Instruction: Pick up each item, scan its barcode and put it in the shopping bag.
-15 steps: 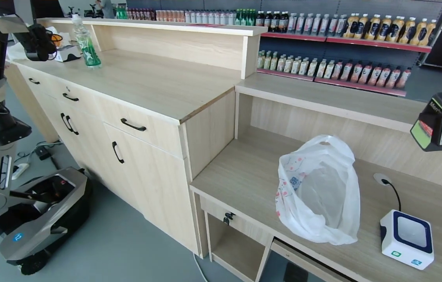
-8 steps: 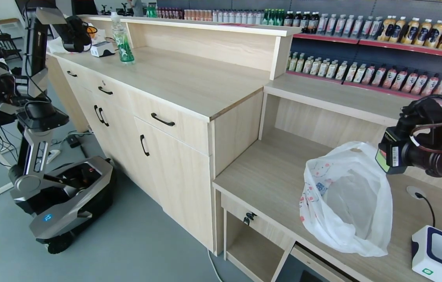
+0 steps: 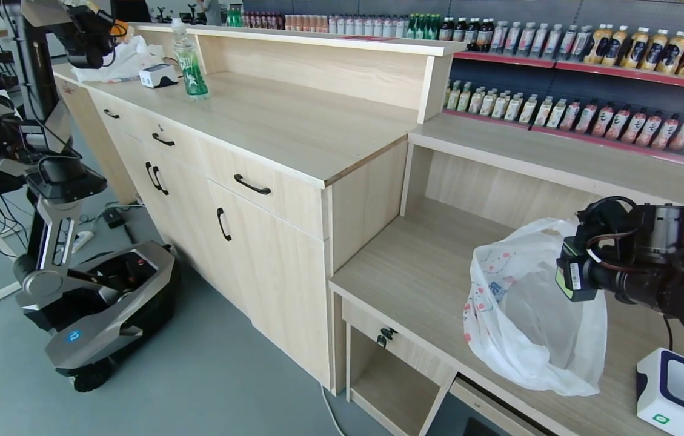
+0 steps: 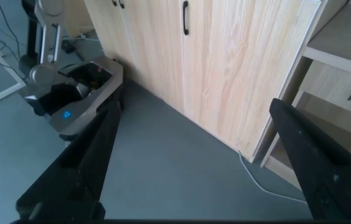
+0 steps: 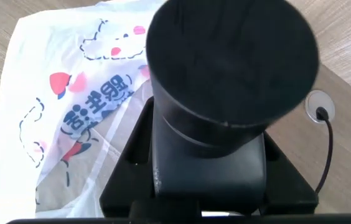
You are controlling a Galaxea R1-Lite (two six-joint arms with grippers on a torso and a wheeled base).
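Looking down from the head camera, I see my right gripper point(image 3: 590, 277) clamped on the black cylindrical container point(image 3: 573, 280) with its green end and white barcode label, held in the air over the right-hand rim of the white thin-plastic shopping bag point(image 3: 523, 339) that slumps on the pale wooden lower desk point(image 3: 414, 272). The container's long axis runs about level, green end toward my left, so the bag's opening lies below and slightly left of the pinch. The white square scanner point(image 3: 678, 387) with a dark window sits apart on the bag's right. My right arm is plainly the nearer one. On the left wrist camera, my left gripper point(image 4: 194, 109) hangs with fingers spread wide and nothing between them, above the grey floor point(image 4: 163, 155) beside the light wood cabinet point(image 4: 225, 56). On the right wrist camera, the container's black barrel sits between the fingers with the printed bag beneath. I judge a small shift left would centre it.
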